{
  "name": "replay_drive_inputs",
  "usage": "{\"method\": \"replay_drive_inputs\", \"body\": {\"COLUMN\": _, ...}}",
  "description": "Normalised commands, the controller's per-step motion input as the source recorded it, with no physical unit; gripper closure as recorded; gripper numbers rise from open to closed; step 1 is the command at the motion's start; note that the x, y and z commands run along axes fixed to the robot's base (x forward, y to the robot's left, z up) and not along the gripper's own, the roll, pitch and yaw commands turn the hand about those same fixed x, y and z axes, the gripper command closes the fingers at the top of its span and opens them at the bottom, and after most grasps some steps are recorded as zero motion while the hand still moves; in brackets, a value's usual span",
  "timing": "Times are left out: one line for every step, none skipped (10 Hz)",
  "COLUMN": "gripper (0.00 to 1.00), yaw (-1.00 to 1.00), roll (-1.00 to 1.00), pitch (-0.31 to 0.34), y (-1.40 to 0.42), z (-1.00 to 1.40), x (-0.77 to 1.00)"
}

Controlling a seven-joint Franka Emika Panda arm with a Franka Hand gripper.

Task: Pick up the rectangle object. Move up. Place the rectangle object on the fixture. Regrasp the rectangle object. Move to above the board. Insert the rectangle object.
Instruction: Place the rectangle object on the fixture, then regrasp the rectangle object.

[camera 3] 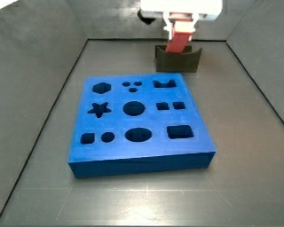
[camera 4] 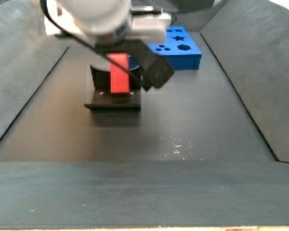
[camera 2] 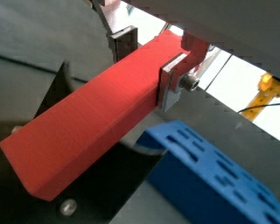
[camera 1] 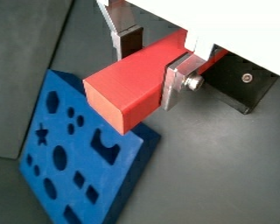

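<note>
A long red-orange rectangular bar with a square end [camera 1: 133,85] is clamped between the 2 flat silver finger plates of the robot's gripper [camera 1: 152,59]. Both wrist views show the jaws closed against opposite sides of the bar [camera 2: 90,127], with a dark pad visible on the far finger [camera 2: 123,42].

In both side views the bar [camera 3: 179,40] leans at a slant in the small dark olive-grey notched fixture [camera 3: 177,61]. The gripper [camera 3: 180,28] holds the bar's upper part. Whether the bar's lower end touches the fixture cannot be told, because the bar covers the notch there. The gripper [camera 4: 118,58] and arm body hide much of the space behind it.

The large thick blue board with dark shaped cutouts [camera 3: 138,121] lies flat near the fixture, apart from it. A wrist view cuts off part of the board [camera 1: 70,163], and in a side view only its far corner [camera 4: 181,47] shows behind the arm.

The floor is a dark grey matte tray with raised walls [camera 3: 38,115]. Beyond the walls the room is too blurred to describe.
</note>
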Motion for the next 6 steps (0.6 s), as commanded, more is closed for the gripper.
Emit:
{"method": "replay_drive_inputs", "body": {"gripper": 1.00, "yaw": -0.02, "roll": -0.08, "pitch": -0.034, "y": 0.04, "z": -0.32, "x": 0.08}}
{"method": "replay_drive_inputs", "body": {"gripper": 0.00, "yaw": 0.00, "roll": 0.00, "pitch": 0.000, "y": 0.00, "z": 0.00, "x": 0.00}}
{"method": "replay_drive_inputs", "body": {"gripper": 0.00, "yaw": -0.03, "roll": -0.08, "pitch": -0.003, "y": 0.00, "z": 1.00, "x": 0.00}}
{"method": "replay_drive_inputs", "body": {"gripper": 0.00, "yaw": -0.03, "roll": -0.07, "pitch": -0.004, "y": 0.00, "z": 1.00, "x": 0.00}}
{"method": "replay_drive_inputs", "body": {"gripper": 0.00, "yaw": -0.01, "roll": -0.04, "pitch": 0.012, "y": 0.01, "z": 1.00, "x": -0.01}}
{"method": "replay_drive_inputs", "body": {"gripper": 0.00, "yaw": 0.00, "roll": -0.01, "pitch": 0.021, "y": 0.01, "z": 1.00, "x": -0.02}}
